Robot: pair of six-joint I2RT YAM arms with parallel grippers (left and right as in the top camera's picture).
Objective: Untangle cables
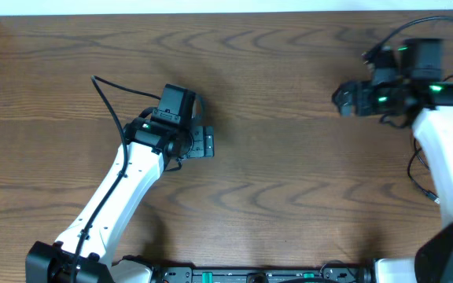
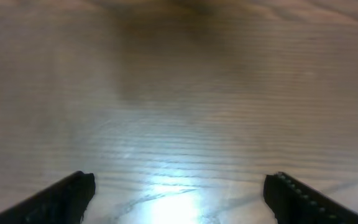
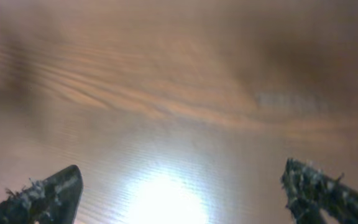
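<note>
The task's thin cables show at the right edge of the overhead view, partly behind my right arm. My left gripper (image 1: 204, 143) sits left of the table's middle; in the left wrist view (image 2: 179, 182) its fingers are wide apart over bare wood, open and empty. My right gripper (image 1: 342, 100) is at the far right, pointing left; in the right wrist view (image 3: 182, 177) its fingers are also wide apart over bare wood with nothing between them.
The wooden table (image 1: 281, 181) fills the overhead view, with its back edge along the top and its left edge at the upper left corner. A thicker black cable (image 1: 107, 102) runs along my left arm; similar black cables (image 1: 419, 173) hang by my right arm.
</note>
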